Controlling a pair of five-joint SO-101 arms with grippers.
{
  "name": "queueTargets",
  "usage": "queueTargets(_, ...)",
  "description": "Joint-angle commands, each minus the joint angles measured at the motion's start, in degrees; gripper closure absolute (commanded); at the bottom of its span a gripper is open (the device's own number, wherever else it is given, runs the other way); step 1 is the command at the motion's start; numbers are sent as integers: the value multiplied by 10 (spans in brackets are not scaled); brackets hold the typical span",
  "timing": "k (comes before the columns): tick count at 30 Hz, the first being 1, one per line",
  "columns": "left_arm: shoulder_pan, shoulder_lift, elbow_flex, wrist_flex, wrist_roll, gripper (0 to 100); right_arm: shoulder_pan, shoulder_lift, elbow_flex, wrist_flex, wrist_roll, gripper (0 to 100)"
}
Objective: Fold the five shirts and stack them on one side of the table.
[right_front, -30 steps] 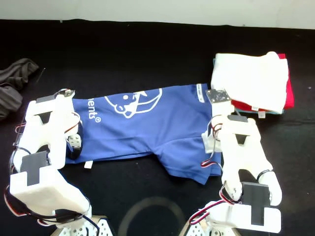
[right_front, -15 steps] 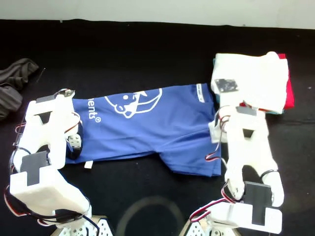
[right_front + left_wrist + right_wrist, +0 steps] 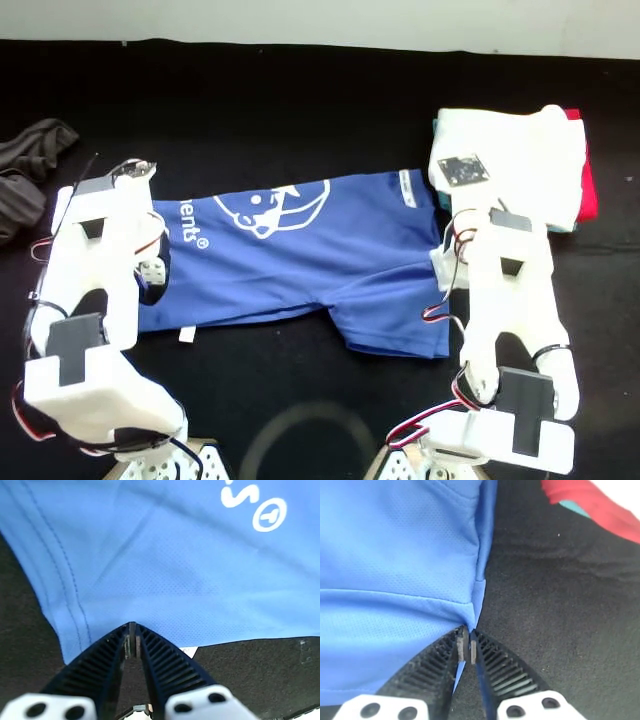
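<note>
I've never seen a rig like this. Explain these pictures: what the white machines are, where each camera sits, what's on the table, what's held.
The white machines are two robot arms, each ending in a pincer. One picture looks down from above; two come from cameras on the arms' wrists. On the black-covered table lie a blue short-sleeved shirt with white print, a stack of folded shirts with white on top, and a crumpled dark grey garment. The left gripper is shut on one end of the blue shirt, the right gripper on the other.
</note>
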Motion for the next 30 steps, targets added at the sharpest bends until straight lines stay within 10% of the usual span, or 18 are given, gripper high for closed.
queueTargets(1,7,7,-16,-2,2,988,17,-1,-28,2,16,992)
queueTargets(30,72,17,55,-115,2,987,18,-23,-108,128,12,903)
